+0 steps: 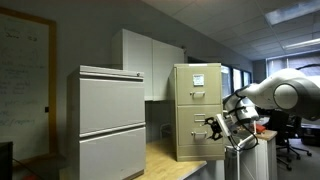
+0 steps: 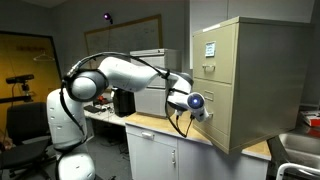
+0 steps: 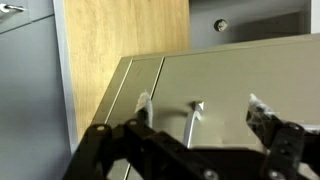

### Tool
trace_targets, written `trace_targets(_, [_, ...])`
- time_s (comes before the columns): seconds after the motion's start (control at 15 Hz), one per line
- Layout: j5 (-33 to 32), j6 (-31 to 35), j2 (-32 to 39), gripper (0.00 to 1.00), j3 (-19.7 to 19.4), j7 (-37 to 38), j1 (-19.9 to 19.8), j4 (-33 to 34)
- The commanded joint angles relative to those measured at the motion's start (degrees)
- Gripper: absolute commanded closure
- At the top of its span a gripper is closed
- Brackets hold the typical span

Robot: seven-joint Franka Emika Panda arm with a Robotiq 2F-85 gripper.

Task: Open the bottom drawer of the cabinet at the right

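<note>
The fingers (image 3: 143, 103) of the gripper (image 3: 199, 101) are sitting wide open, flanking the handle (image 3: 192, 122) of the bottom drawer (image 3: 232, 78) of the cabinet (image 1: 196, 92), clasping nothing.

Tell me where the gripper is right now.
In an exterior view the gripper sits at the front of the tan cabinet, level with its bottom drawer and well above the wooden countertop.

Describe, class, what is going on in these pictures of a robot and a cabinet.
A robot arm holds its open pincer at the front of the bottom drawer of the tan cabinet. In the wrist view its fingers sit either side of what looks like the handle. The drawer looks shut, not yet pulled.
</note>
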Motion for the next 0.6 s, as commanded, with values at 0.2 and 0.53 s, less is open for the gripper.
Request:
trace_targets(0.2, [-1.76, -1.99, 9.79, 0.00, 0.37, 6.31, -3.17, 12.85])
trace_targets(0.53, [-6.28, -4.46, 17.42, 0.00, 1.00, 12.44, -4.10, 20.87])
